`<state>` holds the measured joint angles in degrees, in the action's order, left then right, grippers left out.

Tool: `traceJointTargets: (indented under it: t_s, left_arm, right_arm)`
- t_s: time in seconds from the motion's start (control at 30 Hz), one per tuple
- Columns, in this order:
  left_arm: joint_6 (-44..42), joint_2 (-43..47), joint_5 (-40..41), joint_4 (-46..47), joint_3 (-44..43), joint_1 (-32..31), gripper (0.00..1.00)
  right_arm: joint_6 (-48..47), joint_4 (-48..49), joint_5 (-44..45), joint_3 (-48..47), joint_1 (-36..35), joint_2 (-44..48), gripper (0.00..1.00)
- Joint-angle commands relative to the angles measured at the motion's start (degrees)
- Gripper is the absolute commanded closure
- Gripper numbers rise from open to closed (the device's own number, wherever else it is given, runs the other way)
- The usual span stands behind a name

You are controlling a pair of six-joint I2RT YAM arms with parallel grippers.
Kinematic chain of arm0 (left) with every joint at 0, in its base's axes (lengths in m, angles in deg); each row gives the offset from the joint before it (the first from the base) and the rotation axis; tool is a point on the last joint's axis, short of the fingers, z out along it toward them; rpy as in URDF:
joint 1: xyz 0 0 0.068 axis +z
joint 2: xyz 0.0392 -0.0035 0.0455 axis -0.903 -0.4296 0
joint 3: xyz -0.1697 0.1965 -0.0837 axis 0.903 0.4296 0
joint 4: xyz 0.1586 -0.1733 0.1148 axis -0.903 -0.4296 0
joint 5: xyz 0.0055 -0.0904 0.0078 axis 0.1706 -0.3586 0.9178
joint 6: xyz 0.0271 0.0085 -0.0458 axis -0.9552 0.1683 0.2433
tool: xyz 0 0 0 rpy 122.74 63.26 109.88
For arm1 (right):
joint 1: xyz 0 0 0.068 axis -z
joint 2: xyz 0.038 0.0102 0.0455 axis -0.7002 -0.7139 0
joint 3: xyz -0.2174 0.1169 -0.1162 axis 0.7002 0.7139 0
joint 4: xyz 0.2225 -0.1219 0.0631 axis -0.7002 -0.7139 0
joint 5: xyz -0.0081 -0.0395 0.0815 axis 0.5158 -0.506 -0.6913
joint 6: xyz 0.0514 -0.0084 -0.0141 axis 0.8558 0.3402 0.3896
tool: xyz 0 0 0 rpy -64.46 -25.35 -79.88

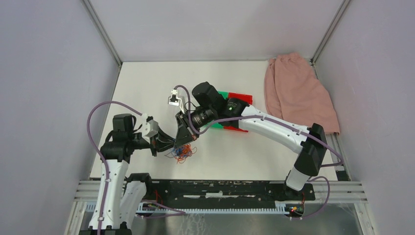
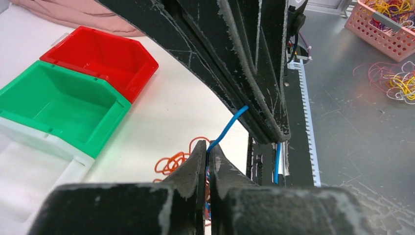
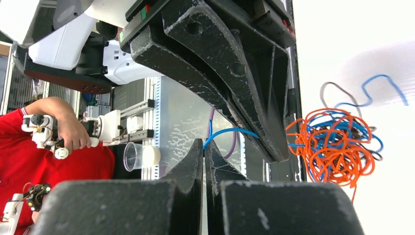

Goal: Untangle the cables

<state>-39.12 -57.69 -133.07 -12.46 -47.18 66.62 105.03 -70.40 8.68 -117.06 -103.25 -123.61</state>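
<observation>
The cables (image 1: 182,152) lie in a tangled ball of orange-red, blue and dark wires on the white table, also in the right wrist view (image 3: 337,144). My left gripper (image 1: 171,145) is shut on a blue cable (image 2: 227,127). My right gripper (image 1: 188,139) is shut on the same blue cable (image 3: 230,132), its tips (image 3: 203,144) pinching it. Both grippers meet just above the ball. An orange loop (image 2: 171,161) lies on the table beside the left fingers.
A red bin (image 2: 100,58), a green bin (image 2: 58,105) and a white bin (image 2: 29,166) stand behind the right arm. A pink cloth (image 1: 296,90) lies at the back right. A pink basket (image 2: 386,29) with loose wires sits off the table.
</observation>
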Motion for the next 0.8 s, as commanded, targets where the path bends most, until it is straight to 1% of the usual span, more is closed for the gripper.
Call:
traceJointTargets:
  t_s: [0.0,0.03,0.1,0.13,0.2,0.23,0.27,0.33,0.43,0.5,0.57,0.63,0.77]
  left_arm:
    - [1.7,-0.8,-5.0,1.3,-1.7,0.0,0.97]
    - [2.1,-0.7,-5.2,1.3,-1.8,0.1,0.97]
    - [2.6,-0.6,-5.2,1.3,-2.1,0.0,0.97]
    - [2.7,-0.6,-4.9,1.3,-2.4,0.0,0.97]
    - [2.9,-0.6,-4.7,1.3,-3.1,0.0,0.97]
    - [3.0,-0.7,-4.7,1.3,-3.4,0.1,0.97]
    - [3.1,-0.9,-4.9,1.3,-3.7,0.1,0.97]
    - [3.5,-1.3,-5.1,1.3,-4.4,0.1,0.97]
    - [4.4,-1.6,-5.8,1.3,-6.3,0.1,0.97]
    - [5.1,-1.7,-6.4,1.3,-7.4,0.0,0.97]
    - [6.0,-2.0,-7.2,1.3,-8.6,0.1,0.97]
    - [7.1,-2.3,-7.6,1.3,-9.5,0.1,0.97]
    - [8.5,-3.1,-7.8,1.3,-10.9,0.0,0.97]
  right_arm:
    - [-0.3,3.1,1.7,-2.4,-0.1,0.8,1.00]
    - [-0.7,2.7,3.2,-2.4,-0.1,1.2,0.99]
    - [-2.2,1.3,6.9,-1.7,0.2,2.6,0.90]
    - [-2.8,1.2,8.9,-0.8,0.3,3.8,0.81]
    - [-3.7,1.3,13.4,1.8,1.1,6.7,0.60]
    - [-4.0,2.3,15.6,3.7,1.5,8.7,0.53]
    - [-4.1,3.5,18.2,6.0,1.9,10.6,0.47]
    - [-5.3,6.9,23.8,11.3,2.3,15.4,0.39]
    - [-6.8,16.7,29.4,21.5,2.5,23.3,0.32]
    - [-7.4,28.2,29.7,28.7,2.5,26.8,0.28]
    - [-8.1,35.2,29.3,33.5,2.5,28.4,0.25]
    - [-9.3,36.9,28.9,33.9,2.4,28.1,0.25]
    - [-10.1,39.0,26.2,30.5,1.3,23.8,0.26]
